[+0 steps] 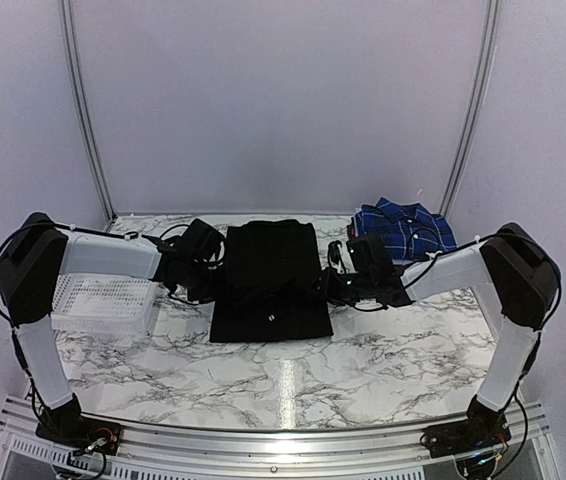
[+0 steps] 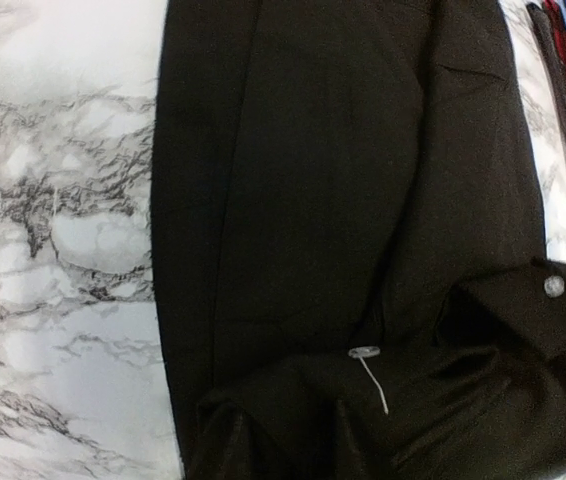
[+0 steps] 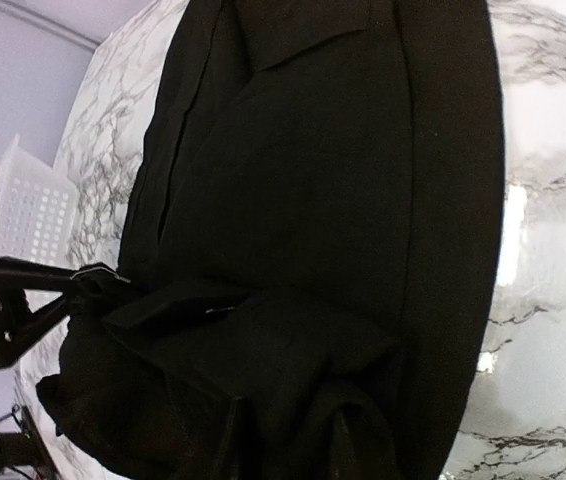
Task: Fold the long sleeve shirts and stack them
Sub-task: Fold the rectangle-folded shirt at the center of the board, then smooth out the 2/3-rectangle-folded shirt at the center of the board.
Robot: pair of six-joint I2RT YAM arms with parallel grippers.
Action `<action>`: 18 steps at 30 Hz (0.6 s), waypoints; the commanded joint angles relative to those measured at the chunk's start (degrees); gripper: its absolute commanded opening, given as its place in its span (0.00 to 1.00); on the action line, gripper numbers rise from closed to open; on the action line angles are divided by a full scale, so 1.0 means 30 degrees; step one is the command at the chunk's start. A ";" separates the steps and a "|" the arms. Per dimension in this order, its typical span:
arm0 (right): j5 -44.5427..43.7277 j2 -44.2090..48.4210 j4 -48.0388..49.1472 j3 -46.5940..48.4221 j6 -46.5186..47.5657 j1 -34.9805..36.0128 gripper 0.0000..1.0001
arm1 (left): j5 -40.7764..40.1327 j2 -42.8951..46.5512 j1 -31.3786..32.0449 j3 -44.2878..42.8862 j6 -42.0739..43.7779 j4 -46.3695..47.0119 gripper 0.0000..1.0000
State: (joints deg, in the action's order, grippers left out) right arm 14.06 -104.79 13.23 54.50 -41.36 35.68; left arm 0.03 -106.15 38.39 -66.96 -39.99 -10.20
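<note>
Across the middle of the marble table (image 1: 293,375) we see the black shirt (image 1: 268,285) lying flat, partly folded. Our left gripper (image 1: 211,283) sits at its left edge, fingers partly open. Our right gripper (image 1: 335,285) sits at its right edge. Those fingers are partly open too. A blue plaid shirt (image 1: 403,228) lies far right.

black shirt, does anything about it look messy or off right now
Mostly flat, but the black shirt is bunched into rumpled folds at the edge nearest each wrist camera, and a loose white thread trails over it in the left wrist view. At far right, the blue plaid shirt lies crumpled.
</note>
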 commanded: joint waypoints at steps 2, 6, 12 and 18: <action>-0.0876 0.1221 -0.0769 0.0653 0.1310 -0.0148 0.46 | -0.0681 0.1329 -0.0254 -0.0705 0.1229 -0.0616 0.67; -0.1573 0.2992 -0.0968 0.0129 0.2381 -0.0108 0.69 | -0.1286 0.2814 -0.0285 -0.0529 0.1956 -0.1241 0.84; -0.2645 0.4681 -0.1551 -0.0618 0.3911 0.0816 0.70 | -0.0924 0.5014 -0.0110 0.1003 0.1910 -0.1297 0.85; -0.2941 0.4871 -0.1929 -0.1418 0.5094 0.2872 0.54 | -0.0655 0.6182 0.1117 0.2736 0.1642 -0.1278 0.63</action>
State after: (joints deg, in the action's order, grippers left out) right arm 6.79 -89.76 10.00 51.51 -29.82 40.58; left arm -2.42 -88.97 39.40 -62.04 -35.20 -12.23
